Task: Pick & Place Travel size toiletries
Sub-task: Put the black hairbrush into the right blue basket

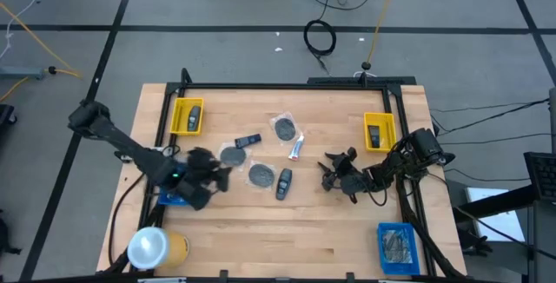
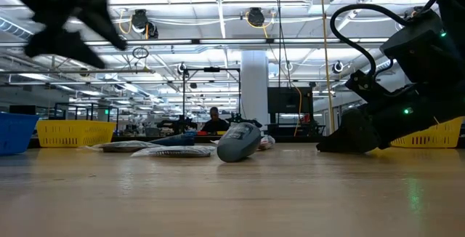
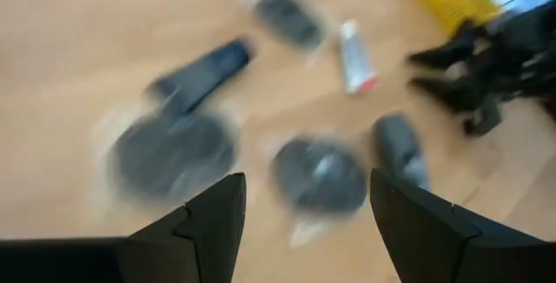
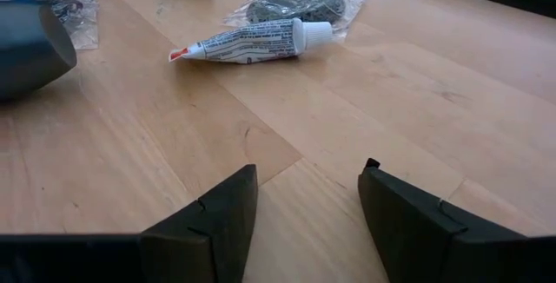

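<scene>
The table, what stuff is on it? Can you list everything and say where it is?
Grey discs: three, in clear wrappers, mid-table.
Dark handheld devices: two loose, mid-table.
White tube: one, mid-table, beside the far disc.
Yellow trays: two, far left and far right, a dark item in each.
Blue trays: two, near right; near left, under the left arm.
Yellow cylinder: one, white top, near-left corner.
Left end effector: open, empty, beside the left disc.
Right end effector: open, empty, right of the handheld devices.
</scene>
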You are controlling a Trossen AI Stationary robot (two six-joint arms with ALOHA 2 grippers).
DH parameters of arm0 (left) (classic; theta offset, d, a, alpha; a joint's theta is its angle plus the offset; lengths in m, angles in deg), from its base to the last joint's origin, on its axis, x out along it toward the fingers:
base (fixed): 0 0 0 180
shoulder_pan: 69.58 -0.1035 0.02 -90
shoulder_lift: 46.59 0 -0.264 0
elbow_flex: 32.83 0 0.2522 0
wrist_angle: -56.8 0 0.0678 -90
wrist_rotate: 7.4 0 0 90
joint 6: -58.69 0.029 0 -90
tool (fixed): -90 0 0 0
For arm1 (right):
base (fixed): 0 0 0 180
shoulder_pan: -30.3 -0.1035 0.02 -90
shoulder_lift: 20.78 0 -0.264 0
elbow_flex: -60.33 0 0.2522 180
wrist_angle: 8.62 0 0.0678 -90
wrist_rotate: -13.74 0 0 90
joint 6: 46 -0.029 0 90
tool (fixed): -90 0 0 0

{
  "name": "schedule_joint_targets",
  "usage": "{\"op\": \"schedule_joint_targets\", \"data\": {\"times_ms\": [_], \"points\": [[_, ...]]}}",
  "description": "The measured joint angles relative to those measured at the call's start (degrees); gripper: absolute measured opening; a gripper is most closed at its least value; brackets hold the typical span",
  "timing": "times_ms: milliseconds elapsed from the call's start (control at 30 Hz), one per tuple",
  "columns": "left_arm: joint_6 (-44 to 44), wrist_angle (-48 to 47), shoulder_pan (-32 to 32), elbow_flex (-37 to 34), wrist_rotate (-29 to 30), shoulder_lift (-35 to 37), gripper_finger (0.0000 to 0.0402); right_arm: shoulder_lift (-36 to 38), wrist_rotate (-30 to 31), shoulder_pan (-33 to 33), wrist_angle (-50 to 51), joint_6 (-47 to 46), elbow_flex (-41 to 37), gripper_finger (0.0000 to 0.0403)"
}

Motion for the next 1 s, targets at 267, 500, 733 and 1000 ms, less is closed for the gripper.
{"op": "schedule_joint_targets", "data": {"times_ms": [267, 500, 733, 1000], "points": [[36.59, 30.18, -14.0, -0.44, -5.17, -15.32, 0.0244, 3.37, -12.69, 0.06, -8.11, 11.25, -0.88, 0.0196], [56.33, 54.48, -22.56, -0.42, -14.89, -26.56, 0.0244, 27.52, -14.17, 4.58, -10.4, 27.3, -2.43, 0.0196], [59.55, 60.99, -25.18, -0.37, -21.36, -30.14, 0.0244, 51.92, -15.26, 9.28, 13.87, 32.55, -1.07, 0.0196], [64.64, 53.04, -26.13, 1.1, -19.15, -27.77, 0.0243, 51.22, -30.24, 15.91, 29.54, 18.9, -0.63, 0.0197]]}}
